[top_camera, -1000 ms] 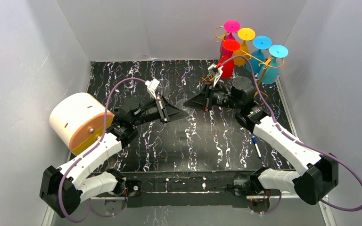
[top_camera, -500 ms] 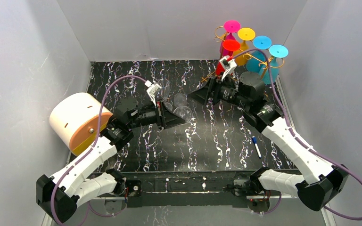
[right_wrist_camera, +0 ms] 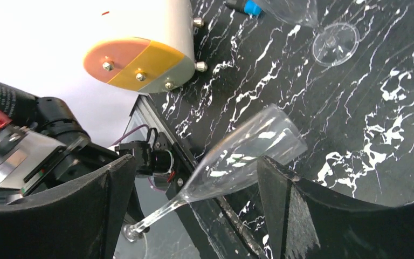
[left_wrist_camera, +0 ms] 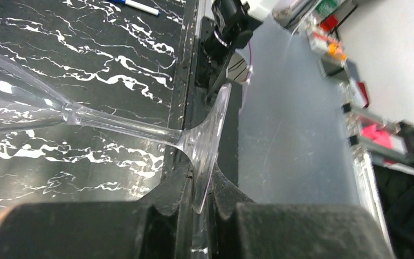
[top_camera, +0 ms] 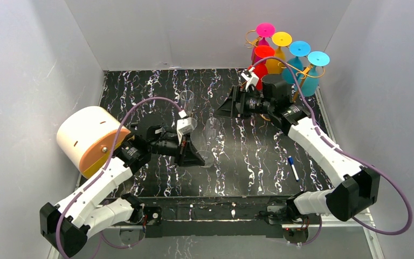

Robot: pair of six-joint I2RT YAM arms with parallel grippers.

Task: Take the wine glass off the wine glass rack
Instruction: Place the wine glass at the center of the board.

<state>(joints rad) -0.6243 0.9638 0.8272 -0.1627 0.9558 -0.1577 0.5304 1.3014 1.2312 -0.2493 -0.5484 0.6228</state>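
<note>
A clear wine glass [left_wrist_camera: 124,123] lies tilted over the table's middle, and my left gripper [left_wrist_camera: 200,200] is shut on the rim of its foot [left_wrist_camera: 205,145]. In the top view that glass [top_camera: 209,135] shows faintly beside the left gripper [top_camera: 198,158]. My right gripper [top_camera: 225,107] stands open and apart from it, nearer the back. In the right wrist view the right gripper [right_wrist_camera: 197,167] has wide jaws, and the glass [right_wrist_camera: 248,151] lies farther off between them. The gold wine glass rack [top_camera: 303,75] stands at the back right with several coloured glasses [top_camera: 264,52] hanging upside down.
A second clear glass [top_camera: 188,100] stands upright at the back middle; its foot [right_wrist_camera: 334,43] shows in the right wrist view. A white cylinder with an orange and yellow end [top_camera: 89,137] sits at the left. A blue-capped pen [top_camera: 292,167] lies at the right.
The right gripper has opened, let go of the clear glass and drawn back toward the rack. The left gripper, still shut on the glass's foot, has carried it toward the near side.
</note>
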